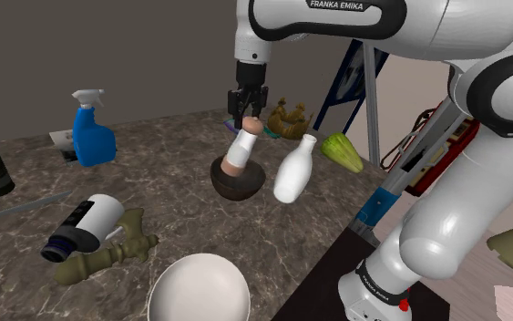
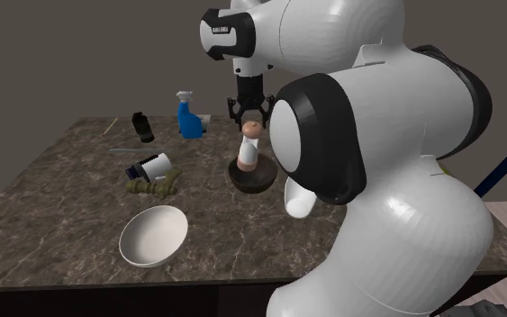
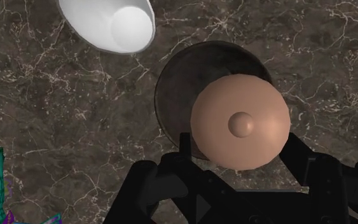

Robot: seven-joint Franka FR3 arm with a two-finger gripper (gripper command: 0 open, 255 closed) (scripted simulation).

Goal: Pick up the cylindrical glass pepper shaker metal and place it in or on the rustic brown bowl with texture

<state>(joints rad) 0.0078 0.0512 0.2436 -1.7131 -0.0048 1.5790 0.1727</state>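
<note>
The placing step is in hand. The pepper shaker [image 1: 242,150] stands with its base inside the brown bowl [image 1: 250,189], body white and cap tan, leaning a little in the shoulder view. The gripper [image 1: 248,111] hangs straight above the bowl, right at the shaker's cap. From the wrist view the cap sits directly over the bowl's dark hollow. Whether the gripper clamps the cap or has let it go, I cannot tell.

By my judgement the task is nearly done. If the shaker is not yet free, the next move calls for a release and then a straight lift away from the bowl. The lean could tip the shaker toward the white bottle [image 1: 295,169], just beside the bowl.
</note>
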